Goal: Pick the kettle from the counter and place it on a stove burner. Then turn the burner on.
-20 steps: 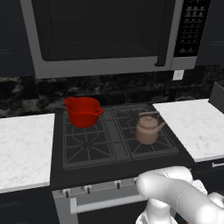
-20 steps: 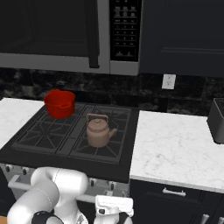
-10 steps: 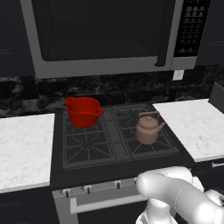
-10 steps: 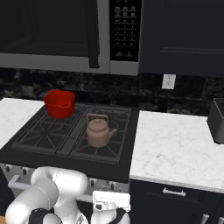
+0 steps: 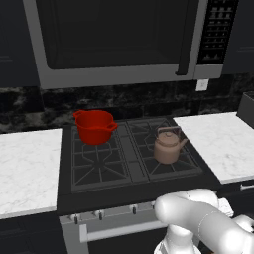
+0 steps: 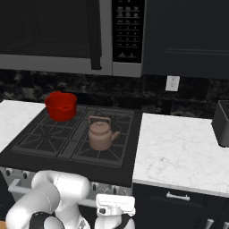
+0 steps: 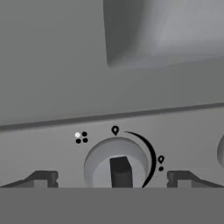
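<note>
The copper-brown kettle (image 5: pixel 167 148) (image 6: pixel 102 134) stands upright on the front right stove burner (image 5: pixel 191 164) (image 6: pixel 114 154), spout towards the right. White marble counter (image 5: pixel 218 144) (image 6: pixel 179 147) lies to the right of the cooktop. My arm is bent low in front of the stove. In the hand view my gripper (image 7: pixel 116 178) is open, its fingertips (image 7: pixel 43 178) spread wide to either side of a round grey stove knob (image 7: pixel 116 162) without touching it. The knob's dark grip bar stands vertical, pointing at the mark above it.
A red two-handled pot (image 5: pixel 95 126) (image 6: pixel 61 106) sits on the back left burner. A microwave (image 5: pixel 119 39) hangs over the stove. More marble counter (image 5: pixel 25 163) lies at the left, and a dark container (image 6: pixel 222 123) stands at the far right.
In the right base view the hand has risen slightly towards the stove front. The kettle and the red pot have not moved.
</note>
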Motion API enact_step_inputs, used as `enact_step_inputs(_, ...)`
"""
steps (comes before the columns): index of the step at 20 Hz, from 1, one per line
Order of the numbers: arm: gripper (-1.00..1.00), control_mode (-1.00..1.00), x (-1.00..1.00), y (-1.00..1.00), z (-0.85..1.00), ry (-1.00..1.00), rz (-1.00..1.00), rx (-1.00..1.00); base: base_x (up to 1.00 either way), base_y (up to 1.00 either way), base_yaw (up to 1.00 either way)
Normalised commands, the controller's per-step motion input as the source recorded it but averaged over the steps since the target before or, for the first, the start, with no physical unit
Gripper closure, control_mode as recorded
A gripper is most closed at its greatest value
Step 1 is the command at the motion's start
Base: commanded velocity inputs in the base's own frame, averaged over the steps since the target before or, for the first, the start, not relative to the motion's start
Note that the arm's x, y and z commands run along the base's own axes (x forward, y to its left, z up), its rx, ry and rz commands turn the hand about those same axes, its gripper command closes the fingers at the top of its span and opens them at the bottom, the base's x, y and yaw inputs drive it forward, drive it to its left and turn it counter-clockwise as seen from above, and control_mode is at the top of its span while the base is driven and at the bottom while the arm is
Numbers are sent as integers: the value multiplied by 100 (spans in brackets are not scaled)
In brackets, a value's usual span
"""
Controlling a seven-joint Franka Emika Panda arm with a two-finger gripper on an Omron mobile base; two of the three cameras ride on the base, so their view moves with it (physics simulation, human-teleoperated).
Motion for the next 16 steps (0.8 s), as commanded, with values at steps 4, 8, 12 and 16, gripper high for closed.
enact_step_inputs(4, -100, -100, 0, 0, 0, 0, 0, 0, 0, 0, 0)
enact_step_inputs(8, 100, -100, 0, 0, 0, 0, 0, 0, 0, 0, 0)
enact_step_inputs(12, 100, -100, -6, 0, 3, -8, 0, 0, 0, 0, 0)
enact_step_inputs(16, 100, -100, -20, 0, 20, -29, 7, 0, 0, 0, 0)
